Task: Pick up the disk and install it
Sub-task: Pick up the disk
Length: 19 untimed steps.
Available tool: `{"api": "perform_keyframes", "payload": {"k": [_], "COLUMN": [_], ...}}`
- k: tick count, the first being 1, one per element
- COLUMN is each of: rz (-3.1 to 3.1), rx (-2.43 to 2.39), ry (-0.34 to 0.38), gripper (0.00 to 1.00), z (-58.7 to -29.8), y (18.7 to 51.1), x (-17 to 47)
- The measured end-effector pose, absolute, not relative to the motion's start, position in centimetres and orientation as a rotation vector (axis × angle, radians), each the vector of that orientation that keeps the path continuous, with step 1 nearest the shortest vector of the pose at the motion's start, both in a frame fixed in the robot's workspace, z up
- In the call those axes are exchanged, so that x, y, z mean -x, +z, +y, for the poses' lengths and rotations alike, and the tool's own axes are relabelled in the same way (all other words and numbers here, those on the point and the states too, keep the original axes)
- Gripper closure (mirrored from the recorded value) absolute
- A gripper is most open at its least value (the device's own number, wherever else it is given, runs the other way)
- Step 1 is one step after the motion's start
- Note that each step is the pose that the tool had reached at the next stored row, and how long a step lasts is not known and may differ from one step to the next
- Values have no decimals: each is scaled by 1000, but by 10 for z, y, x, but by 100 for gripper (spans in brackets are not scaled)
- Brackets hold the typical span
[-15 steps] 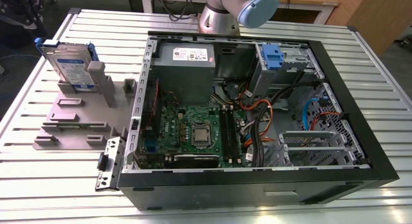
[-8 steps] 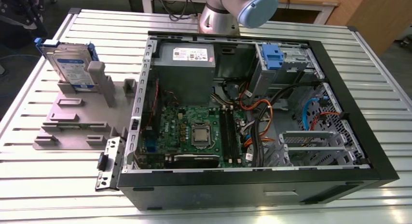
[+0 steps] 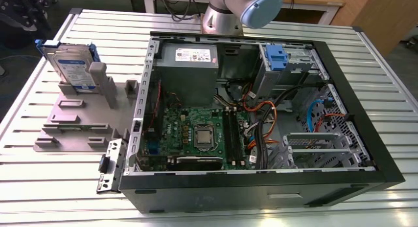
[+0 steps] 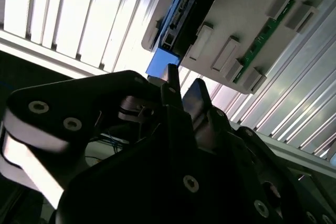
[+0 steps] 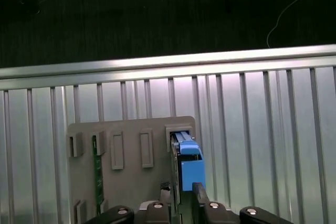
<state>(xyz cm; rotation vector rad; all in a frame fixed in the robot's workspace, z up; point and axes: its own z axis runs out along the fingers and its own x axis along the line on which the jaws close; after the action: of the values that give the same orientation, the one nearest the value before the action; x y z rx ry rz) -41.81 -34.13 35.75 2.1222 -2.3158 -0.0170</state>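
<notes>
The black two-fingered hand [image 5: 182, 199] is seen with its fingers parted and nothing between them, lined up with the thin edge of the flat silver disk with blue side rails [image 5: 187, 162]. The disk is kept upright in a slot of the grey plastic holder [image 3: 78, 119] on the ribbed metal table [image 3: 39, 178], presumably so its edge can be gripped. Its lower part is hidden by the holder's posts.

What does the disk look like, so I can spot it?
Find the open computer case on the ribbed table. To the exterior view's left of it lies a grey holder; the disk stands upright at its far end. Unlike the holder's grey slots, it is silver with blue rails and a white-and-blue label.
</notes>
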Motion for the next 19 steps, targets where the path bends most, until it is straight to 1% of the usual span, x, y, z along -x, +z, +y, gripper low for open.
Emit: {"api": "perform_keyframes", "payload": {"k": [1,3,4,6,7,8,9,10,19], "rz": [-2316,-2315,-2315,-2317,-2318,-2319,-2319,-2320,-2323], "rx": [-2122,-2122,-2121,-2119,-2118,-2117,-2116,-2116,-2117], "ry": [-17,-15,-13,-10,-7,-5,-4,-3,-2], "gripper": [71,59,59,47,47,42,42,35,35], "z": [-340,-338,-338,-336,-336,-336,-335,-335,-335], "y": [357,356,355,353,351,350,348,346,330], "x": [418,418,418,418,418,418,419,419,424]}}
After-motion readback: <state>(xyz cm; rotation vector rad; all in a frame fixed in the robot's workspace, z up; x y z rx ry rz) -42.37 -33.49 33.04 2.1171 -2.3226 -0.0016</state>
